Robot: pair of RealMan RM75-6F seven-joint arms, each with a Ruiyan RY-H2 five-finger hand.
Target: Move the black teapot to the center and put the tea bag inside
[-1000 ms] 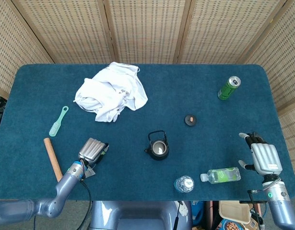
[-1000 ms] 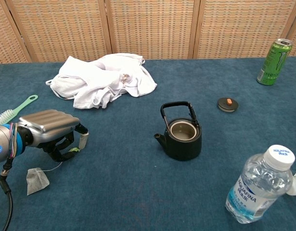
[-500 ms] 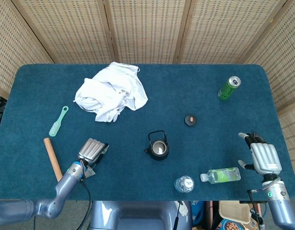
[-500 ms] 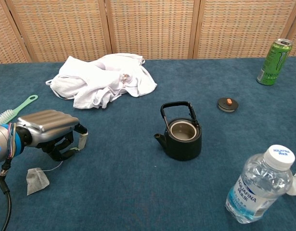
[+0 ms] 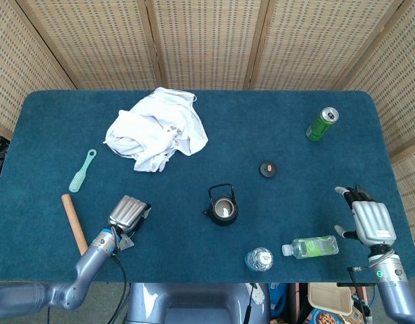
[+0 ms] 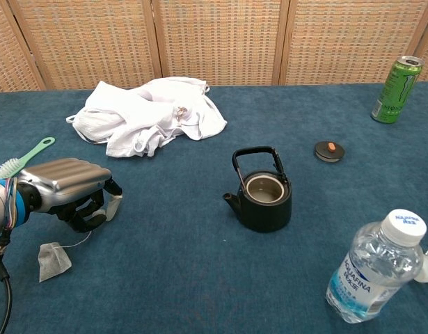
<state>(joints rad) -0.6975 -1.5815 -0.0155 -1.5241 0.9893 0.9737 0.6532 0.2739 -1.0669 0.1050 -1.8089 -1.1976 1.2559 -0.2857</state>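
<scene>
Centrally on the blue tabletop (image 5: pixel 52 135) stood the black teapot (image 6: pixel 264 198), lid off, handle upright, spout toward the left robot hand's side. Its lid (image 6: pixel 329 151), with an orange knob, lay apart behind it toward the right. The left robot hand (image 6: pixel 66 186) hung low near the front left edge with fingers curled under; a thin string ran from them down to the tea bag (image 6: pixel 53 260), which lay on the tabletop just in front of the hand. Whether the fingers actually pinched the string's tag could not be told. The right robot hand (image 5: pixel 370 219) rested near the right front edge, fingers apart and holding nothing. Just beside it lay a green-labelled bottle (image 5: pixel 313 246) on its side. An upright water bottle (image 6: pixel 372 274) at the front read "AQUAFINA" on its cap and label. A green can (image 6: pixel 396 90) stood at the far right; its black marking could not be read. A white cloth (image 6: pixel 148 115) lay crumpled at the back left, a mint brush (image 6: pixel 20 160) near the left edge, and a wooden stick (image 5: pixel 74 223) beside the left arm.
</scene>
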